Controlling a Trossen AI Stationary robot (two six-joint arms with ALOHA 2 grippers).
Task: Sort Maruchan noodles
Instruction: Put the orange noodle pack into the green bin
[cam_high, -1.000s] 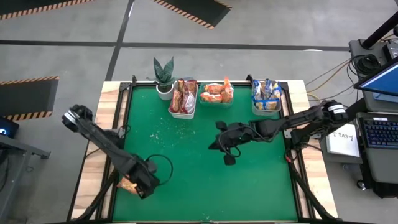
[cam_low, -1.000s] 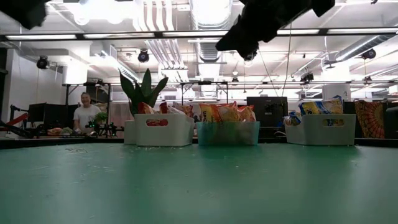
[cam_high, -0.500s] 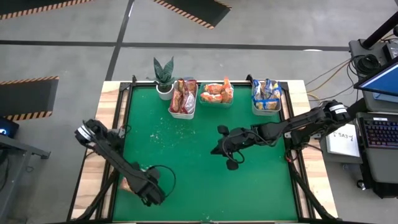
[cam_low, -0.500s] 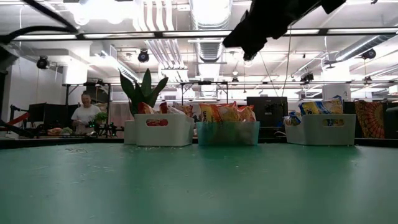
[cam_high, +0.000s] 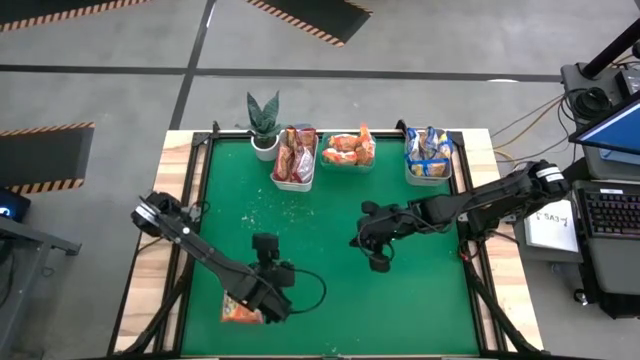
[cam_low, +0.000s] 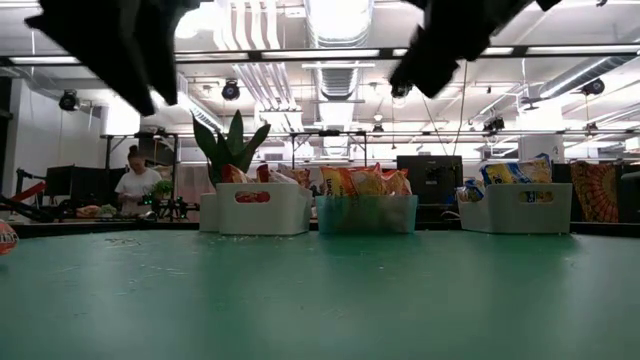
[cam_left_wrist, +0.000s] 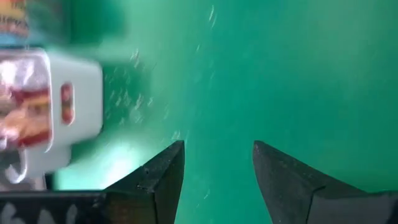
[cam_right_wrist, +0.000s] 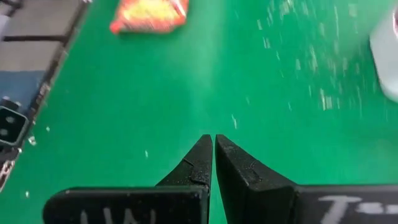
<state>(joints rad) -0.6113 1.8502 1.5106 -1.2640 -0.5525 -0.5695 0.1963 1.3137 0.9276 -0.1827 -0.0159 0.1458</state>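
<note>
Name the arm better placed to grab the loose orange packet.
Left. Its open hand hangs close by the orange packet at the table's near left; the right hand is shut and farther away.

My two black arms worked over a green table (cam_high: 330, 290) edged in pale wood. An orange-and-red noodle packet (cam_high: 240, 313) lay on the felt. At the back stood a white bin (cam_high: 294, 182) of red-brown packets, a teal bin (cam_low: 366, 215) of orange ones and a white bin (cam_high: 428, 176) of blue-and-yellow ones.
</note>
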